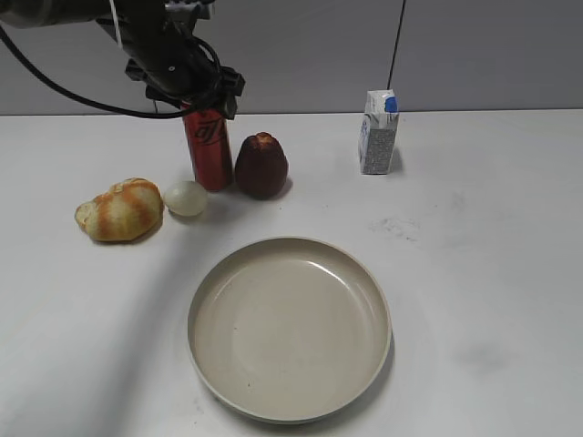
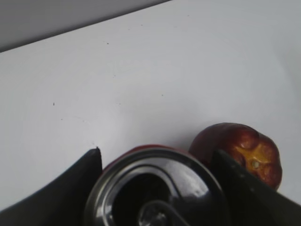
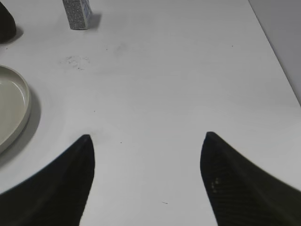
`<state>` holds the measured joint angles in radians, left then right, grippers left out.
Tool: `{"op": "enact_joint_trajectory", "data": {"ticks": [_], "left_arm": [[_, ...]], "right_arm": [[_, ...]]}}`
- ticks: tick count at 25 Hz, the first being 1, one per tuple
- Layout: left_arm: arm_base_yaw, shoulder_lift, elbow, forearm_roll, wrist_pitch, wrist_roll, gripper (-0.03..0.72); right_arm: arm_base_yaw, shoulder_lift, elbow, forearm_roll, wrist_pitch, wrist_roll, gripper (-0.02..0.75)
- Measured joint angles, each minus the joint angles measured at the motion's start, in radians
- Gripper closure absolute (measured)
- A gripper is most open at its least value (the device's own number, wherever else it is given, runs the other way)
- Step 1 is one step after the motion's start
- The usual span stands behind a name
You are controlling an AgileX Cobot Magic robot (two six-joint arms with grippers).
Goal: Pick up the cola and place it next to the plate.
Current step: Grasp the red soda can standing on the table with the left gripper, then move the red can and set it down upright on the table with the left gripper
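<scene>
Cola (image 1: 209,148) stands upright left of the table's (image 1: 483,273) centre, the left gripper (image 1: 202,98) down over its silver top. In the left wrist view both fingers (image 2: 75,188) flank the can's rim; whether they press it I cannot tell. That view also shows the dark red fruit (image 2: 244,153) just beside the can. The right gripper (image 3: 146,181) hangs spread over bare table, the plate's (image 3: 14,113) rim left of it.
</scene>
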<state>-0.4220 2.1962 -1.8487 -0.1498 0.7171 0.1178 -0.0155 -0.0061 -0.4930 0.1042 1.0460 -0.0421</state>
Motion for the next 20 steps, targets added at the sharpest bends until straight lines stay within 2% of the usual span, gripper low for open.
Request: {"op": "enact_joint_trajectory", "data": {"ticks": [11, 20], "left_arm": [[0.0, -0.051, 0.001, 0.038, 0.018, 0.0, 0.178], [0.0, -0.258, -0.003, 0.041, 0.27, 0.0, 0.178]], "right_arm": [[0.0, 0.0, 0.0, 0.0, 0.0, 0.0, 0.204], [0.0, 0.0, 0.0, 0.0, 0.0, 0.0, 0.204]]}}
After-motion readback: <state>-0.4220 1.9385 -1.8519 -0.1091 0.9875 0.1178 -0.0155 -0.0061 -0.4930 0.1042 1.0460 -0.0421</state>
